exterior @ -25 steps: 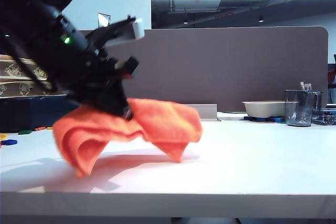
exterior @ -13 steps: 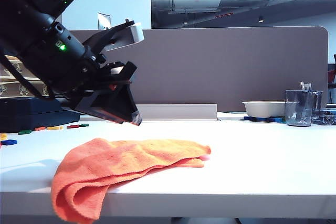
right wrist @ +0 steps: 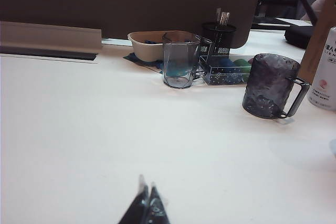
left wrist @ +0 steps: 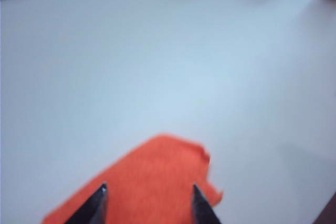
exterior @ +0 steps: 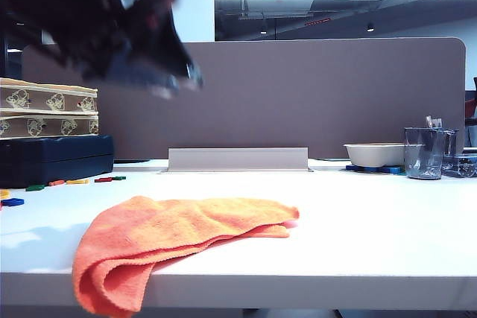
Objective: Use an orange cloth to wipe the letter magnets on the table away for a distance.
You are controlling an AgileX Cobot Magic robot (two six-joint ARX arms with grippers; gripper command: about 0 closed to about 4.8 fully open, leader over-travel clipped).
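Note:
The orange cloth [exterior: 186, 225] lies rumpled on the white table [exterior: 358, 221], with one corner drooping over the front edge. My left gripper [exterior: 179, 83] hangs blurred well above the cloth's left part, apart from it. In the left wrist view the gripper [left wrist: 148, 190] is open, its dark fingertips [left wrist: 100, 195] spread, with the orange cloth [left wrist: 157, 171] lying below them. Small letter magnets [exterior: 74, 182] sit on the table at the far left, behind the cloth. My right gripper [right wrist: 146, 186] is shut and empty above bare table; the exterior view does not show it.
A brown-grey partition [exterior: 320, 94] closes the back. Patterned boxes [exterior: 45, 109] on a black case [exterior: 52, 158] stand at back left. At back right are a bowl [right wrist: 147, 43], a clear cup [right wrist: 181, 59], a dark mug [right wrist: 270, 85] and a can [right wrist: 323, 72].
A second ago my left gripper held the cloth off the table. It opened and the cloth dropped flat. Since then the arm has risen away from it.

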